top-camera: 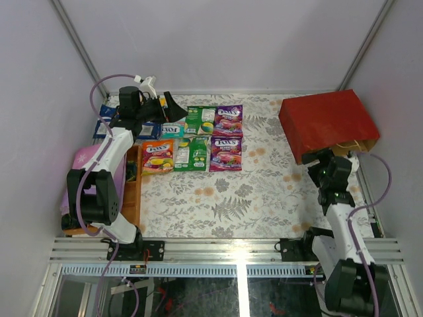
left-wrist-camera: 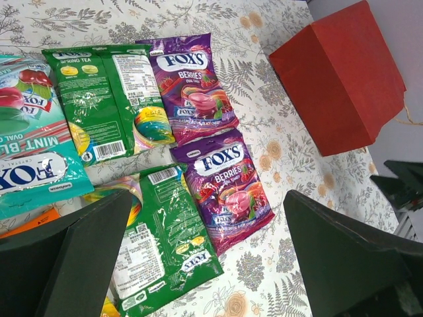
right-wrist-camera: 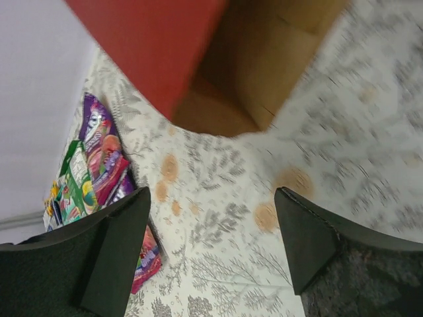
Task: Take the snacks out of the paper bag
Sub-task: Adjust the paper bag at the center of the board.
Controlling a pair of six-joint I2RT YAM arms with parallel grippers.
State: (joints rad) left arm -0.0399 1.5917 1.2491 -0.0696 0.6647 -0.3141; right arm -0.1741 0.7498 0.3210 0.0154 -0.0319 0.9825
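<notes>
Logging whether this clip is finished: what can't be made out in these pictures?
Inside the paper bag: top view shows only its red outside and a strip of its tan inside; right wrist view is blurred and cut by the top edge.
The blue packs: top view, partly hidden by the left arm.

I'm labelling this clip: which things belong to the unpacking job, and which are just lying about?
Job: red paper bag, purple packets, green packets, orange packet, teal packet, blue packs.
Lying about: wooden tray, pink cloth.
</notes>
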